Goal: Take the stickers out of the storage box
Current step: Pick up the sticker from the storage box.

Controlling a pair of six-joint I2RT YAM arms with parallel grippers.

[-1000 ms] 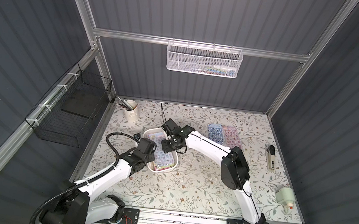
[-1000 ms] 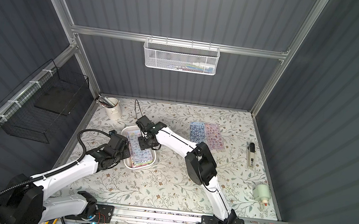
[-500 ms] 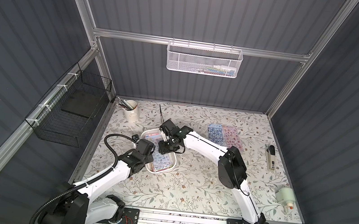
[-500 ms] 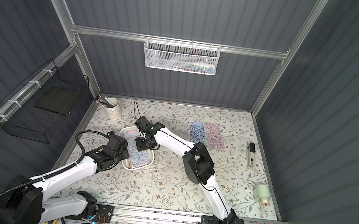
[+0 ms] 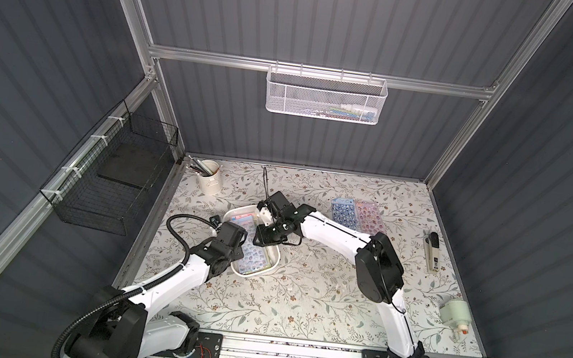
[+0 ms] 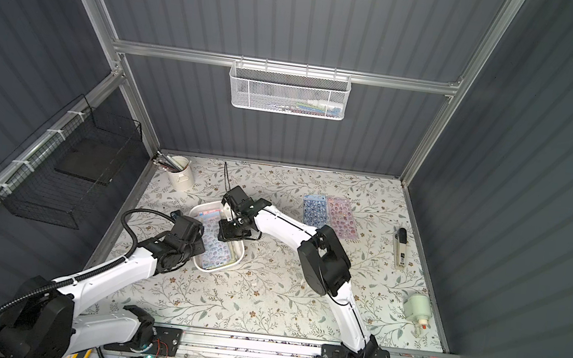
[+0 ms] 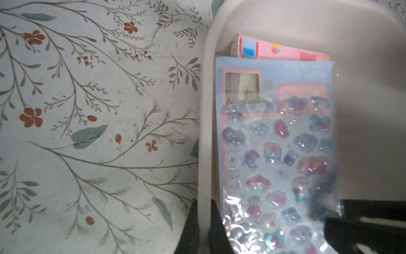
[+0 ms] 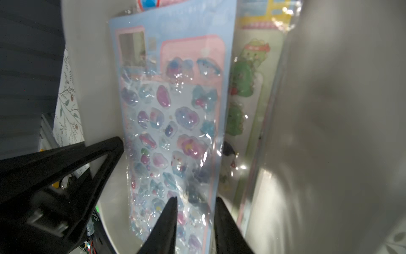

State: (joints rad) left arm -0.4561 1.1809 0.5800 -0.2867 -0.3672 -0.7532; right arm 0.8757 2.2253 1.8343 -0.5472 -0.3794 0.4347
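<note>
Far left, on the side wall: black wire basket (image 5: 115, 180), dark flat slab inside; just right of it, in the table's back-left corner: cream cylindrical mug (image 5: 209, 179), upright, pencils inside.

Left of middle on the floral-patterned table (image 5: 299, 302): shallow white smooth-walled storage box (image 5: 250, 274) with rounded corners, set at a slant, seen in both top views (image 6: 217, 269); inside it: stack of long glossy stickers (image 5: 255, 258), puffy cartoon figures in rows.

Left gripper (image 7: 204, 222): clenched on the box's long wall (image 7: 205, 132); one black finger outside, one inside, rim pinched between.

Top of the stack: pale-blue sheet (image 7: 276, 143), flat along that wall; under it, peeping out at the far end: pink sheet (image 7: 285, 51).

Right gripper (image 8: 196, 209): reaches down into the box from the right (image 5: 266, 237); jaws parted by a narrow gap; tips over the pale-blue sheet (image 8: 175, 110), at its edge away from the left gripper; contact with it cannot be told; beside that sheet, toward the other wall: green sheet (image 8: 243, 88) under clear film.

Higher up, on the back rail: white mesh wire basket (image 5: 326, 96), small items inside.

Right of middle, well apart from the box: two loose sheets flat on the table, side by side; blue one (image 5: 343, 214) left, pink one (image 5: 369, 219) right.

Further right, near the side wall: slim black-and-beige tool (image 5: 433, 254), lying flat, kind unclear; toward the front-right corner: pale round object (image 5: 455, 312) with a small red-tipped nozzle.
</note>
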